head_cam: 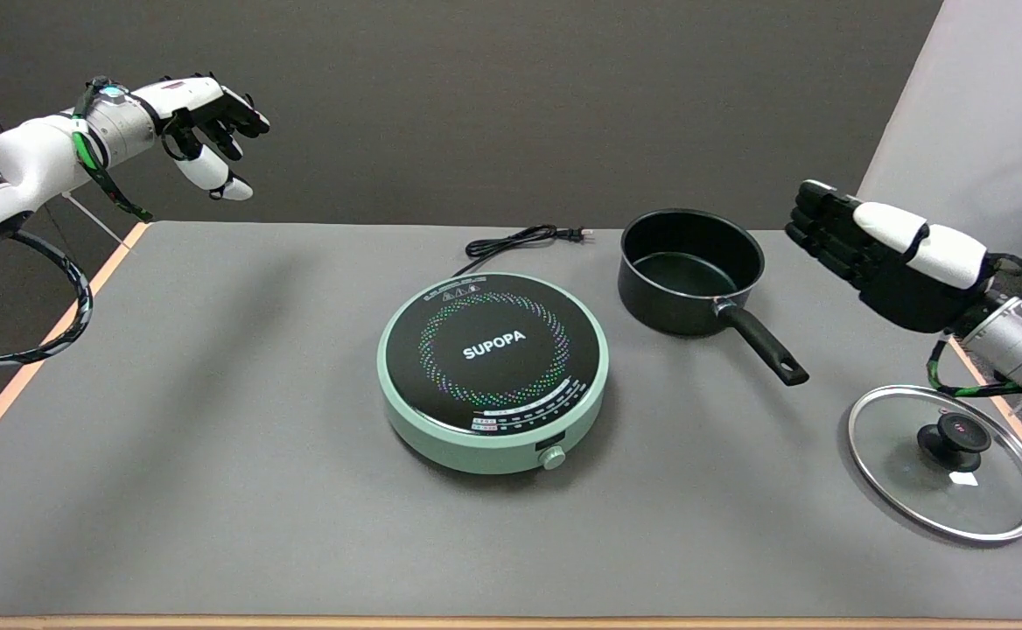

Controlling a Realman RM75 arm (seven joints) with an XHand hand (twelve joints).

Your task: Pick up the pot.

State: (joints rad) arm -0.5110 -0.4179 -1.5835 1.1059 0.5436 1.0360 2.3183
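A black pot (690,271) sits uncovered on the grey surface (213,437), just right of a mint-green induction cooker (493,372), its long black handle (760,344) angled toward the near right. The robot's right hand (883,262) hangs in the air to the right of the pot, clear of both the rim and the handle, holding nothing; its fingers lie straight and side by side, pointing toward the pot, the palm of the hand turned to the camera. The pot's glass lid (948,464) lies flat on the surface below the hand's wrist, knob up, well apart from the pot. The cooker's power cord (520,238) trails loose behind it, unplugged. The left hand (205,122) is held idle in the air at upper left.

By the look of things, the pick-up has not yet begun in earnest: no contact with the pot, which rests fully on the surface. What remains appears to be the whole grasp — closing the gap to the handle, wrapping the fingers around it, and lifting.
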